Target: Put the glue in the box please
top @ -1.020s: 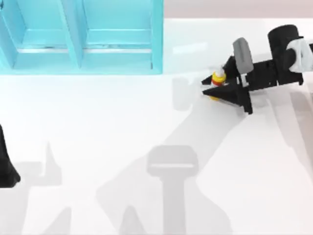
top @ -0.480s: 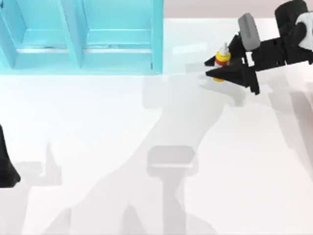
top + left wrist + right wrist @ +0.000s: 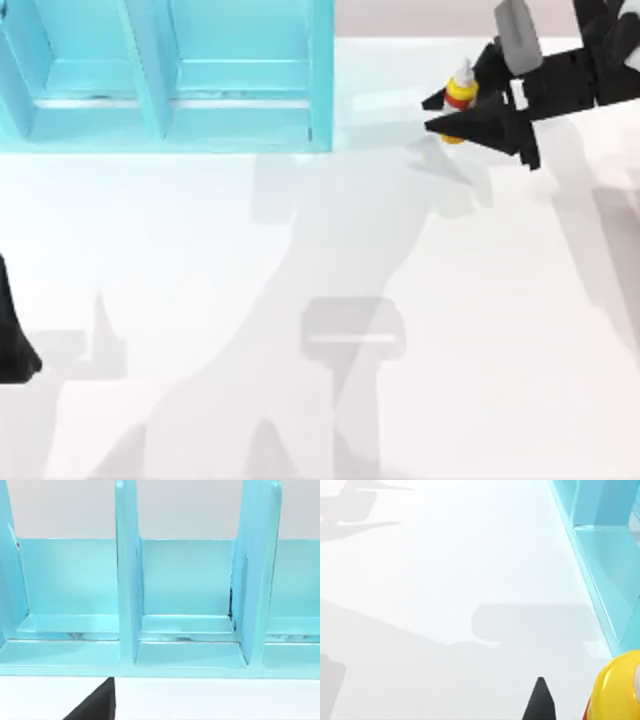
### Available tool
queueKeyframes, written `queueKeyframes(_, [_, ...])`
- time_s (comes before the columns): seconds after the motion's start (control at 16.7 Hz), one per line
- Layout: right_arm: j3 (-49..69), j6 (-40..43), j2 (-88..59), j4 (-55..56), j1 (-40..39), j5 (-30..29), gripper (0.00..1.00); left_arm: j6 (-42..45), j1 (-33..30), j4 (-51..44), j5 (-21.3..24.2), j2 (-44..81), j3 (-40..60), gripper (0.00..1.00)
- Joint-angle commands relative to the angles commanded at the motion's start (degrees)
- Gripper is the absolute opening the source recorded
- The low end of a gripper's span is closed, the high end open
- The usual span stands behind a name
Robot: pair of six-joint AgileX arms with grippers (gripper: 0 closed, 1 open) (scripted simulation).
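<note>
The glue (image 3: 459, 97) is a small yellow bottle with a white pointed cap and a red band. It hangs upright above the table at the top view's far right, and my right gripper (image 3: 440, 112) is shut on it. In the right wrist view the glue's yellow body (image 3: 615, 687) shows close beside a black fingertip (image 3: 540, 702). The box (image 3: 165, 75) is a large teal structure with upright dividers at the far left, a short way left of the glue. The left wrist view looks into the box's compartments (image 3: 185, 605). My left arm (image 3: 12, 330) is parked at the left edge.
The white table (image 3: 300, 300) stretches wide in front of the box, crossed by grey arm shadows. The box's right wall (image 3: 585, 540) stands near the held glue.
My right gripper has lifted the glue off the table and carried it toward the far edge, slightly rightward. Its shadow has spread toward the box. The left arm has not moved.
</note>
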State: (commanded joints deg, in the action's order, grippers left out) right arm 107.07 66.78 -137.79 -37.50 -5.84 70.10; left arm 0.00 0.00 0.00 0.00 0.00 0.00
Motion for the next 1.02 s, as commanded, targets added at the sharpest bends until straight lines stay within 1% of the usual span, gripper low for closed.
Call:
queueKeyframes(0.18, [-1.28, 1.93, 1.71, -0.99, 1.92, 0.02, 0.0, 0.0, 0.0, 0.0, 0.0, 0.0, 0.0, 1.0])
queueKeyframes(0.36, [-6.63, 8.25, 5.54, -6.04, 9.19, -0.88, 0.0, 0.0, 0.0, 0.0, 0.0, 0.0, 0.0, 1.0])
queueKeyframes(0.54, [-13.18, 18.23, 11.03, -13.21, 21.9, -3.52, 0.0, 0.0, 0.0, 0.0, 0.0, 0.0, 0.0, 1.0])
queueKeyframes(0.78, [-23.42, 34.68, 14.58, -23.83, 41.52, -6.55, 0.0, 0.0, 0.0, 0.0, 0.0, 0.0, 0.0, 1.0])
queueKeyframes(0.9, [-27.77, 42.87, 14.57, -29.69, 48.63, -7.25, 0.0, 0.0, 0.0, 0.0, 0.0, 0.0, 0.0, 1.0])
queueKeyframes(1.02, [-30.39, 50.03, 14.93, -35.07, 53.69, -7.73, 0.0, 0.0, 0.0, 0.0, 0.0, 0.0, 0.0, 1.0])
